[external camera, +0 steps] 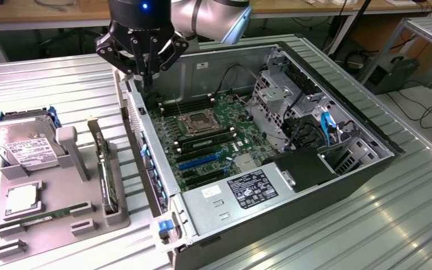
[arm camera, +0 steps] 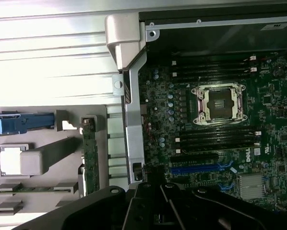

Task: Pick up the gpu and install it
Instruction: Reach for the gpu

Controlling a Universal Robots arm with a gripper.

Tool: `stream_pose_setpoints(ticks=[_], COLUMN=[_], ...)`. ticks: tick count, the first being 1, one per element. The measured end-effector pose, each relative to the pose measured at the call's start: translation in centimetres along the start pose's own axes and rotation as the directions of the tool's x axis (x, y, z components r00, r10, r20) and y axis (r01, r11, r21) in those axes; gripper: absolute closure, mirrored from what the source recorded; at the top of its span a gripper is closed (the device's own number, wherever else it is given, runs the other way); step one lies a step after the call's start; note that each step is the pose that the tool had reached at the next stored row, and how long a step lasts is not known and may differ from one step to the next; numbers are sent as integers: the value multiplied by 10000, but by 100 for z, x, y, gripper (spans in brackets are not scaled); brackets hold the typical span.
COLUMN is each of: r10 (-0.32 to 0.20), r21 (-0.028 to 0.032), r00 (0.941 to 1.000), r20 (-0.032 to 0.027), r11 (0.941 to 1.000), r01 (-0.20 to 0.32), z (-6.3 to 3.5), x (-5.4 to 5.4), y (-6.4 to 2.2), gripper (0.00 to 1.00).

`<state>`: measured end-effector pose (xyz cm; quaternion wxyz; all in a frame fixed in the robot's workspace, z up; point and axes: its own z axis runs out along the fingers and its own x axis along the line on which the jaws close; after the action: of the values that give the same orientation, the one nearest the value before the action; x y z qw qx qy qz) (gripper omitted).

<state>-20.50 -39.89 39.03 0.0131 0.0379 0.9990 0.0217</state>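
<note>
Evidently the pickup is not yet begun: the fingers (external camera: 148, 83) hang shut and empty over the computer case (external camera: 201, 66), while the graphics card (external camera: 105, 169) stands on edge in the grey holder (external camera: 51, 209) (on the bench (external camera: 58, 79) alongside), so grasping likely calls for opening above its top edge.

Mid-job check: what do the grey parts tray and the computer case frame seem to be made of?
Parts tray: probably matte grey plastic, going by the uniform dull colour and blocky moulded slots. Case frame: bare sheet metal, likely steel, going by the silvery sheen, folded edges and punched holes.
</note>
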Motion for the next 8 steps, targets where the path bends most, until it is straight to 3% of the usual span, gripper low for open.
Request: stream_pose_setpoints(ticks=[8], r10=[0], r21=[0], r00=[10000], r20=[0], r11=[10000], r01=[0], z=[-1], x=[50], y=[-4], gripper=[89])
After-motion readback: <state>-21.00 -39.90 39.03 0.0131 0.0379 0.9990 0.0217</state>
